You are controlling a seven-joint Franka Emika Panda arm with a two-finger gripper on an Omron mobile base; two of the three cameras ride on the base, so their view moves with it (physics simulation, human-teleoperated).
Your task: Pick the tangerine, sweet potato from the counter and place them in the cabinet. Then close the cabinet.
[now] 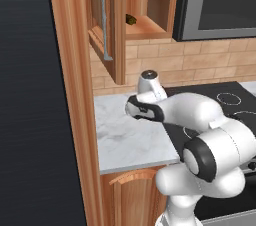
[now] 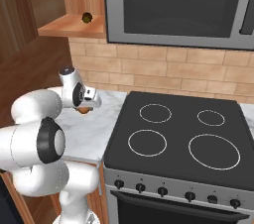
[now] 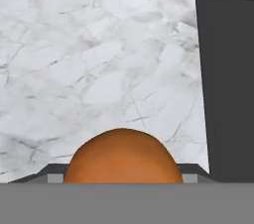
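The tangerine (image 3: 122,156) sits low in the hand view, a smooth orange ball pinched between the fingers of my gripper (image 3: 122,177). In the right base view the gripper (image 2: 85,108) points down over the marble counter (image 2: 87,136), with the tangerine (image 2: 84,111) showing just under the hand. The sweet potato (image 1: 131,19), a dark lump, lies on the open cabinet's shelf (image 1: 146,31), up and behind the arm. It also shows on that shelf as the sweet potato (image 2: 87,17). The cabinet door (image 1: 114,25) stands open, edge-on.
The black stovetop (image 2: 173,134) borders the counter (image 1: 125,140) on the right. A microwave (image 2: 178,5) hangs above it. A tall wooden panel (image 1: 75,95) and a dark appliance (image 1: 25,95) close the left side. A curved-top lower door (image 1: 132,197) is below the counter.
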